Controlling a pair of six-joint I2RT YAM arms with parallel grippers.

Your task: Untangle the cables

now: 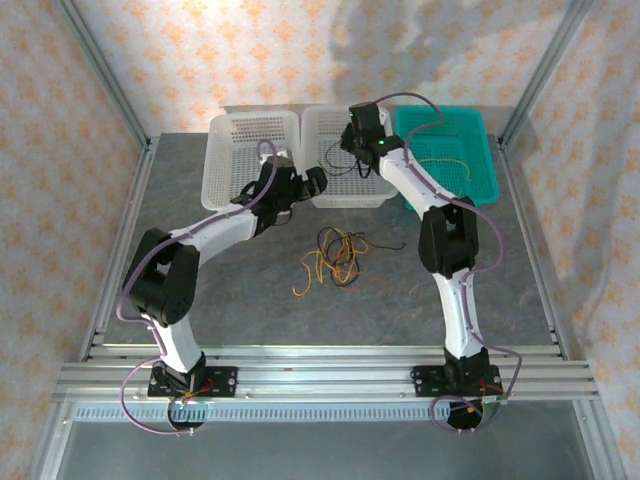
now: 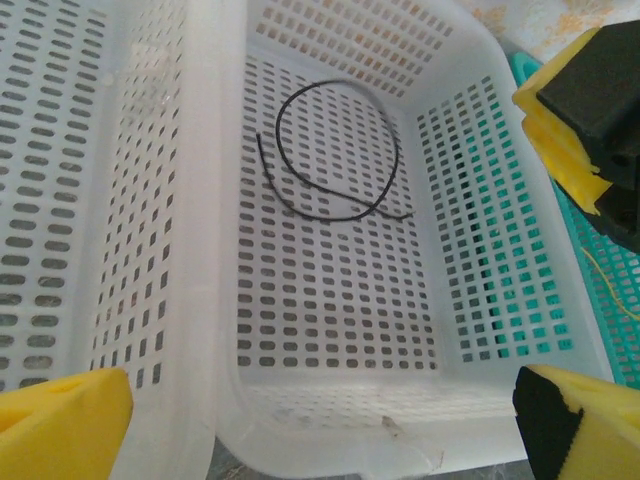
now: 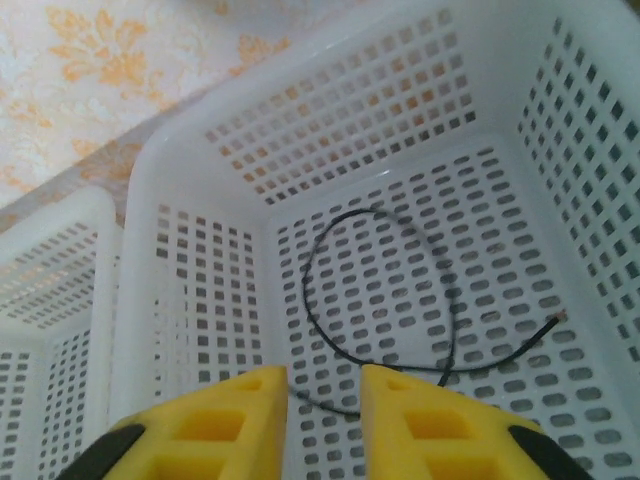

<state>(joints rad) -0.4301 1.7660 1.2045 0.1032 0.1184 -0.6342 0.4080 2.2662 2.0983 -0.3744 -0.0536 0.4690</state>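
The right gripper (image 3: 323, 400) shows at the bottom of its wrist view as two yellow fingers (image 3: 240, 420) with just a small gap between them, and nothing is held in that gap. It hangs over the middle white basket (image 3: 330, 130). Under it the black cable (image 3: 305, 292) lies on the basket floor in a big loop, with one loose end reaching to the right. In the top view the right gripper (image 1: 350, 140) is near the top middle of the frame. The left gripper (image 2: 320, 410) is wide open. Its two yellow fingers (image 2: 60, 425) sit in the bottom corners of its wrist view, far apart, and they hold nothing. It looks into the middle white basket (image 2: 330, 40), and the black cable (image 2: 345, 218) lies in the upper middle of that view with nothing touching it. In the top view the left gripper (image 1: 314, 182) is at the near rim of the middle white basket (image 1: 322, 122). The left white basket (image 1: 225, 165) stands just beside it on the left. The green basket (image 1: 482, 150) stands on the right with a yellow cable (image 1: 450, 163) in it. Below the baskets, in the middle of the frame, a bunch of cables (image 1: 335, 255), yellow, black and red-brown, lies tangled on the grey table (image 1: 250, 300), well apart from both grippers.
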